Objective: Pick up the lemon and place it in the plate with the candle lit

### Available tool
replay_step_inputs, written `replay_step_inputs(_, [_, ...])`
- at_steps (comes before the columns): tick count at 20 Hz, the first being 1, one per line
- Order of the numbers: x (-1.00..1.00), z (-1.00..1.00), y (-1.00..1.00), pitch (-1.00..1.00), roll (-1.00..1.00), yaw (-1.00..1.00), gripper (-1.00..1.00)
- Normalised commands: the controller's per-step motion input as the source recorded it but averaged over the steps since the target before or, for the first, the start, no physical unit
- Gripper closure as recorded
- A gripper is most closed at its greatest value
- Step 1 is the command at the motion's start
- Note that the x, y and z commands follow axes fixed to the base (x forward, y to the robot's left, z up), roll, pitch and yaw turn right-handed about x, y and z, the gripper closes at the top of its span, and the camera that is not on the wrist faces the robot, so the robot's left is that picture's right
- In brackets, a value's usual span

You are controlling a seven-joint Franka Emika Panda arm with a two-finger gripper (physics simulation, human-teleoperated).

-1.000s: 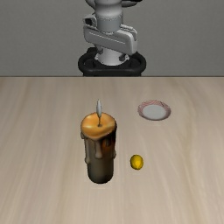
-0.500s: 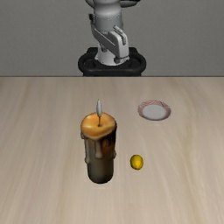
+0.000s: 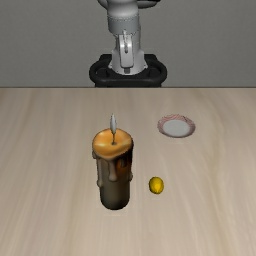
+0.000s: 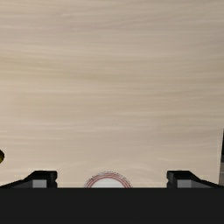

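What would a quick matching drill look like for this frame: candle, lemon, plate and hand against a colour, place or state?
Things:
1. candle
2. lemon
3. plate
4. hand

Descriptions:
A. small and yellow, just to the exterior view's right of the tallest thing
B. pink-rimmed, round, nothing in it
C. open, held up near the robot's base
D. tall, brown, with an orange top

Pairs: 1-D, 2-A, 3-B, 4-C

Wood table (image 3: pixel 45 140) w/ candle (image 3: pixel 114 170), plate (image 3: pixel 176 126), lemon (image 3: pixel 156 185) on it.
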Motion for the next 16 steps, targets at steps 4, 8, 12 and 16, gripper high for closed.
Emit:
replay_step_inputs(4, [0.00,0.00,0.75,0.00,0.00,-0.06,-1.00])
replay_step_inputs(8, [0.00,0.00,1.00,0.00,0.00,0.00,-1.00])
replay_step_inputs(12, [0.25,0.00,0.75,0.00,0.00,0.00,-1.00])
replay_step_inputs(16, [1.00,0.00,0.00,0.00,0.00,0.00,-1.00])
